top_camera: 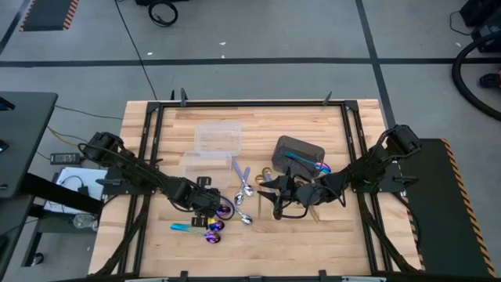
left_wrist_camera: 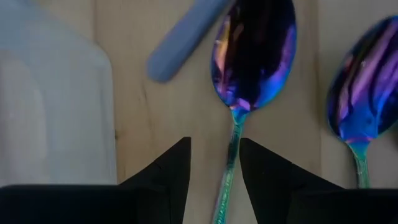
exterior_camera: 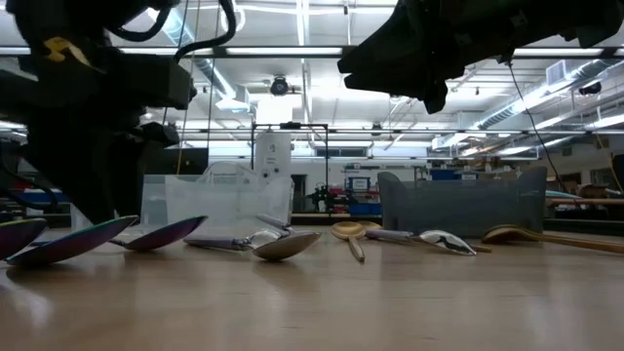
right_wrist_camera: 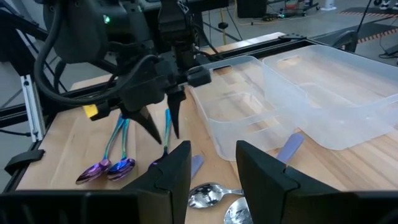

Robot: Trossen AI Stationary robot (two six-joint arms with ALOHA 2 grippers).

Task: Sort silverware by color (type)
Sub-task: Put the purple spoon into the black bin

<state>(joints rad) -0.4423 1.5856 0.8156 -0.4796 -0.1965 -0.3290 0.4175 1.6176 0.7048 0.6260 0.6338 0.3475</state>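
Left tool [left_wrist_camera: 214, 163] stands unclenched astride the teal handle of an iridescent blue-purple metal spoon [left_wrist_camera: 252, 56]; handle runs lengthwise between its fingers, ungrasped yet.

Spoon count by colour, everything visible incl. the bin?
Iridescent spoons: 4 (3 on the table, 1 in the grey bin)
Silver spoons: 4
Gold spoons: 3 visible; more may be hidden
Total: 11 visible
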